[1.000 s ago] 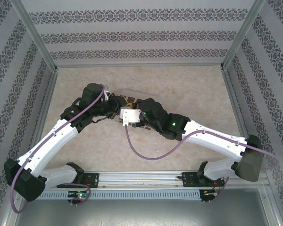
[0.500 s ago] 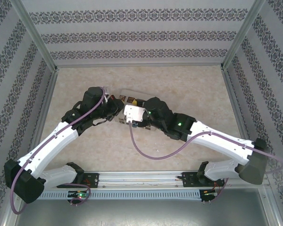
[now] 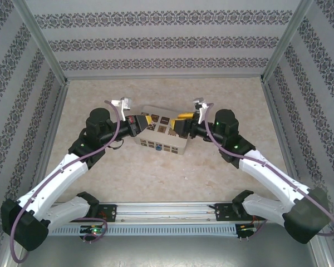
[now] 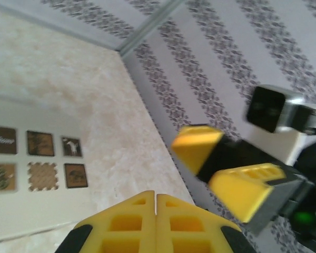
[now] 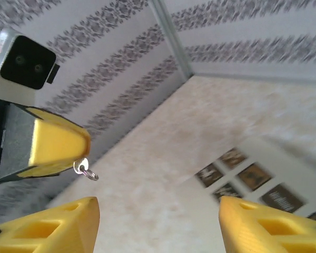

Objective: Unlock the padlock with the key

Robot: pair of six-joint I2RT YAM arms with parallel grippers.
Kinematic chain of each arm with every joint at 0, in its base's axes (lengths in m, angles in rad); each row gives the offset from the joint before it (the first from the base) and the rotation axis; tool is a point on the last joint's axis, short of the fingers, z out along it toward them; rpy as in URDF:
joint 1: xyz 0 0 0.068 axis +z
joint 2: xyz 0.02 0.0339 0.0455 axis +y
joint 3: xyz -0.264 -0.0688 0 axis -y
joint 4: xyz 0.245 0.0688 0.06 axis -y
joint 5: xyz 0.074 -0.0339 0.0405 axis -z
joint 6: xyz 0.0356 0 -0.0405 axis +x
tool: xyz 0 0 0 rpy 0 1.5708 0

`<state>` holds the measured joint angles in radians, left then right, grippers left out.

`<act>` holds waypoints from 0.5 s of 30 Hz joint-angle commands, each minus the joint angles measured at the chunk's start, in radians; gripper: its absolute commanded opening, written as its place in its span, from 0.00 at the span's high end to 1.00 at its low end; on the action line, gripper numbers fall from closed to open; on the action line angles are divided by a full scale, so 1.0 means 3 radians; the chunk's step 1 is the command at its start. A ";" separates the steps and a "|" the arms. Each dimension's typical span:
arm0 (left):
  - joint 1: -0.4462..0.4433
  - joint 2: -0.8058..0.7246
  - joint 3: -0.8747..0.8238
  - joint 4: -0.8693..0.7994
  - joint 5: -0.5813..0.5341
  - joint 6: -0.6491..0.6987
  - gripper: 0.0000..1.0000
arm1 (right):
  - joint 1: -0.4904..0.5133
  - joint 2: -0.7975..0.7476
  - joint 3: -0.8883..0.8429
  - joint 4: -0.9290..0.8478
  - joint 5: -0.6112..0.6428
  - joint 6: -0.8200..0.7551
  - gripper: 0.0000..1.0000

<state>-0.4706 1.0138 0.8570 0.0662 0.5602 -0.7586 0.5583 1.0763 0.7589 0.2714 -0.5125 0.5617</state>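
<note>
1. Beige mottled table (image 3: 228, 105) inside patterned walls, and both arms reach in from the near edge.
2. Nearest the bases is the padlock (image 3: 157, 147), a tiny blue spot on the near face of the box (image 3: 172, 146). It's too small to read its long axis or find the keyhole.
3. Just beyond, the two grippers face each other, apart. The left gripper (image 3: 136, 124) is at the box's left end, the right gripper (image 3: 182, 123) toward its right end.
4. The left jaws are pressed together on the key (image 5: 87, 170). Only its silver ring shows, dangling below the pinch.
5. The right jaws stand apart, with nothing between the fingers (image 5: 68, 224).
6. Here's the relation that counts: the padlock lies nearer the bases than both sets of jaws, roughly midway between them, and neither touches it. The key arm looks about as near as the other.
7. My call: the right has to come in and take the key from the left, and the left then lets go.
</note>
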 commanded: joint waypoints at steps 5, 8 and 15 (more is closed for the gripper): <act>0.0026 0.0173 0.0163 0.0475 0.0709 0.0392 1.00 | 0.0070 0.0159 -0.0275 0.1493 -0.0602 0.1284 0.41; 0.0028 0.0220 0.0191 0.0435 0.0726 0.0453 1.00 | 0.0124 0.0256 -0.0208 0.1537 -0.0679 0.1280 0.45; 0.0028 0.0245 0.0147 0.0560 0.0700 0.0363 1.00 | 0.0196 0.0467 -0.0113 0.1544 -0.0776 0.1277 0.52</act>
<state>-0.4690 1.0878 0.8776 0.1566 0.7498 -0.6613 0.6044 1.1999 0.6914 0.6746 -0.7052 0.9260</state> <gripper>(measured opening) 0.043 0.487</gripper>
